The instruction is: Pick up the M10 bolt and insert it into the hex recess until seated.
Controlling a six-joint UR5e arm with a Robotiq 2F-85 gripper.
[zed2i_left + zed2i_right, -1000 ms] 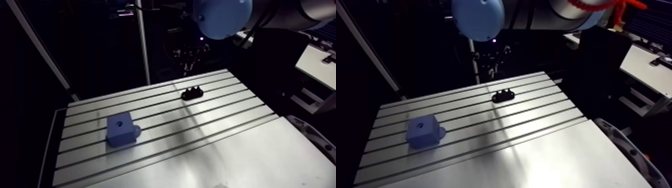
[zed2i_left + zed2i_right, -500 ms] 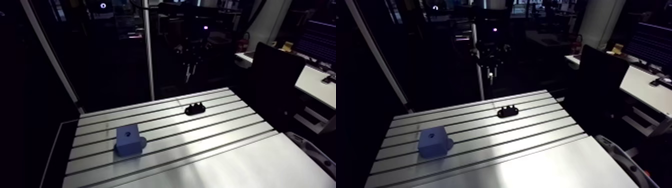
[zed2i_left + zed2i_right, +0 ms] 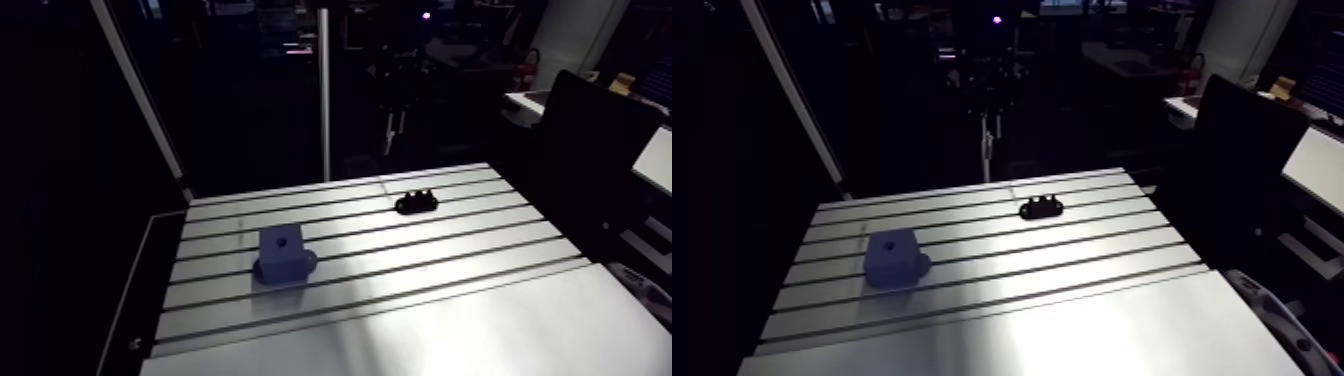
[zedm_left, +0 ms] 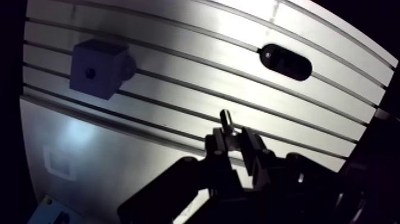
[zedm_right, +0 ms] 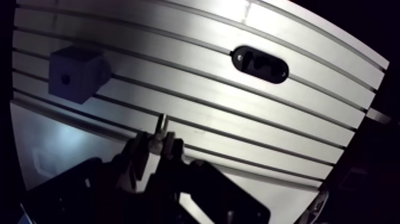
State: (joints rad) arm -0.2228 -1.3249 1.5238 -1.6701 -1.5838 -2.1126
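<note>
Nearest: plain smooth sheet of the table, broad glare across it. Past that, slotted aluminium, the dark slots running left to right. On the slotted part, left of centre: one blue block, squarish, with one small dark hole in its top face and one rounded stub on its right side. Farther off and to the right, well apart from the block: one black oval holder, three small bumps along its top; too dark to tell whether any is the bolt. One gripper high over the slots between block and holder, touching neither; open or closed not readable in the shadow. One slim piece poking out at its tip, bolt or not, cannot tell. Behind the far edge: one pale upright post, then dim room.
</note>
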